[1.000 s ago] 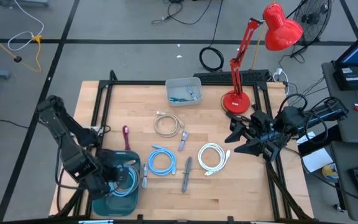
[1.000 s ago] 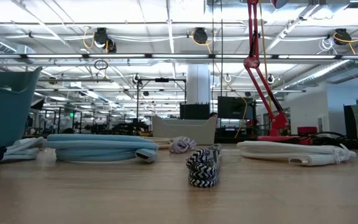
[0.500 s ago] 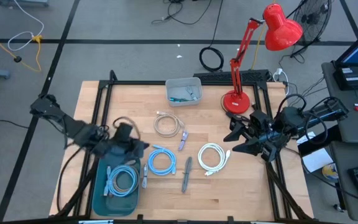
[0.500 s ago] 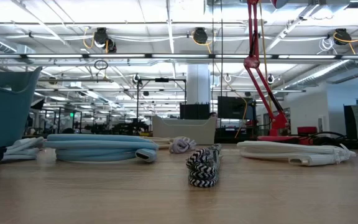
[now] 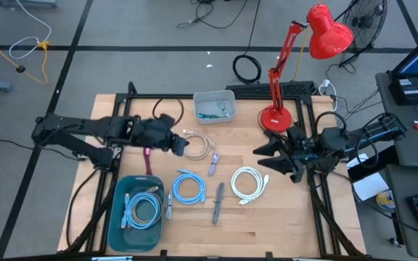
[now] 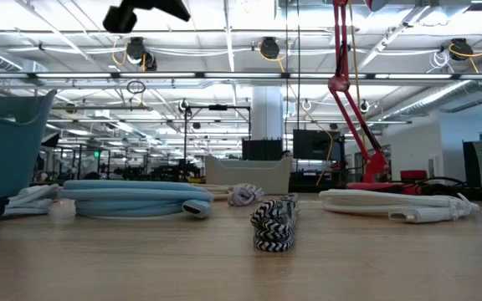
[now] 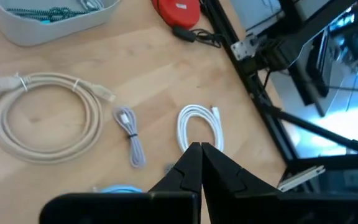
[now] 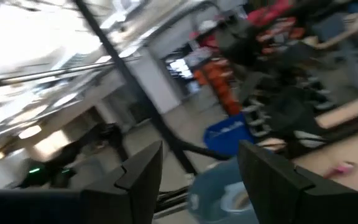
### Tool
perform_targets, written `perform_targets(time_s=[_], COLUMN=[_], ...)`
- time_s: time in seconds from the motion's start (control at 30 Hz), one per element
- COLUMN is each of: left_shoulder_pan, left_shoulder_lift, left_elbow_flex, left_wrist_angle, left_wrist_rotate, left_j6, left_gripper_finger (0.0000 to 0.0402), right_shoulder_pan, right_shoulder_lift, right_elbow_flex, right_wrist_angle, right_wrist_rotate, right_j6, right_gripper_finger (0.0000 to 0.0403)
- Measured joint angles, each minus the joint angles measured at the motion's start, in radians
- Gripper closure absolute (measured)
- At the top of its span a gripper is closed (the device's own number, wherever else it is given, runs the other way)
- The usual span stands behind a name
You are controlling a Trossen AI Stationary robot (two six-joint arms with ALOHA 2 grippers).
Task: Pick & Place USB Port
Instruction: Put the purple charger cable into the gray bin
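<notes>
Left tool (image 5: 181, 146) swung from teal bin (image 5: 115, 217), over beige cable (image 5: 197, 145)

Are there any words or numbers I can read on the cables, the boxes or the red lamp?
None can be read.
The red lamp's label is not legible; the teal bin and the grey tray show no writing.
The cables' connectors are too small to tell.

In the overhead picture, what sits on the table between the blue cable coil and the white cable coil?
In the high view, a dark striped bundled cable lies between the blue coil and the white coil, touching neither.
</notes>
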Motion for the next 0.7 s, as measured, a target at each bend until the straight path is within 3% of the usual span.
perform_targets(time_s=[0.33,0.47,0.7], left_shoulder_pan=[0.187,0.216,0.214], left_shoulder_lift=[0.037,0.087,0.253], left_elbow_flex=[0.002,0.002,0.002], left_wrist_angle=[-0.063,-0.052,-0.037], left_wrist_rotate=[0.272,0.367,0.401], left_j6=[0.283,0.375,0.463], left_gripper_finger=[0.0392,0.0399,0.0375], right_shoulder_pan=[-0.021,-0.057,-0.086], right_shoulder_lift=[0.063,0.117,0.218], right_elbow_flex=[0.000,0.000,0.000], right_wrist_angle=[-0.184,-0.215,-0.297], right_wrist_rotate=[0.329,0.348,0.342], right_j6=[0.164,0.267,0.354], right_gripper_finger=[0.0204,0.0204,0.0205])
